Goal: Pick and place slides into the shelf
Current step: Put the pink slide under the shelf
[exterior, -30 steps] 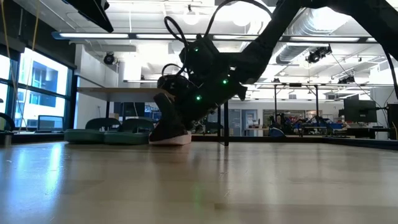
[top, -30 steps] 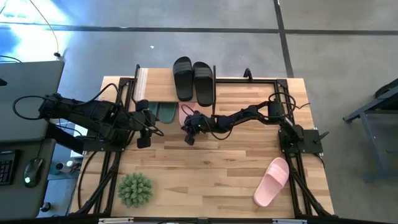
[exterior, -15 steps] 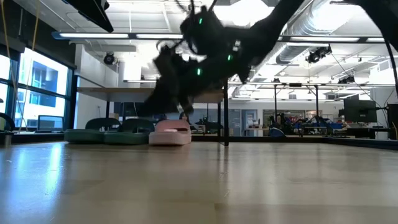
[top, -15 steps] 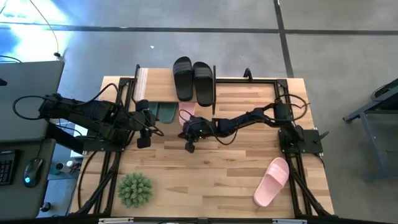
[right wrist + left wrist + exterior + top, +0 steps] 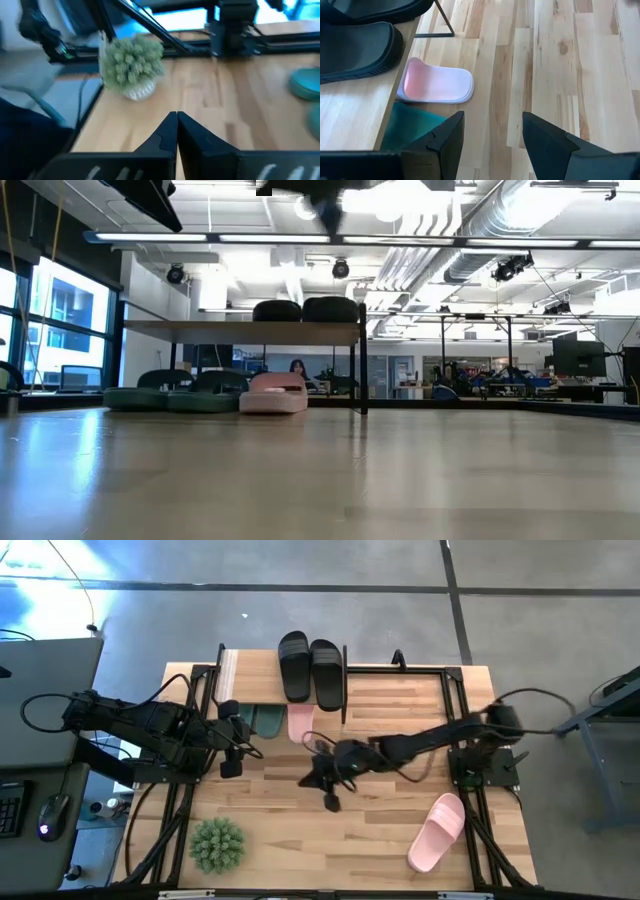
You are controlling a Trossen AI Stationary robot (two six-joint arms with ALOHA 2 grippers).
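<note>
The shelf (image 5: 232, 675) stands at the table's far edge. The black slides (image 5: 310, 668) lie on its top board. The dark green slides (image 5: 262, 720) and one pink slide (image 5: 300, 723) lie flat on the table under it, the pink one with its heel end sticking out (image 5: 437, 82). The other pink slide (image 5: 437, 831) lies on the table near the right front. My right gripper (image 5: 330, 800) hangs shut and empty (image 5: 176, 125) above mid-table, clear of both pink slides. My left gripper (image 5: 231, 762) waits open (image 5: 492, 135) in front of the shelf's left end.
A spiky green plant ball (image 5: 217, 844) in a pale pot stands at the near left and shows ahead of my right gripper in its wrist view (image 5: 132, 62). Black frame rails run along the table's left and right sides. Bare wood lies between the shelf and the near edge.
My right gripper has come off the pink slide under the shelf, risen high and gone toward the table's near edge. The pink slide, tilted under the gripper a second ago, now lies flat on the table beside the green pair.
</note>
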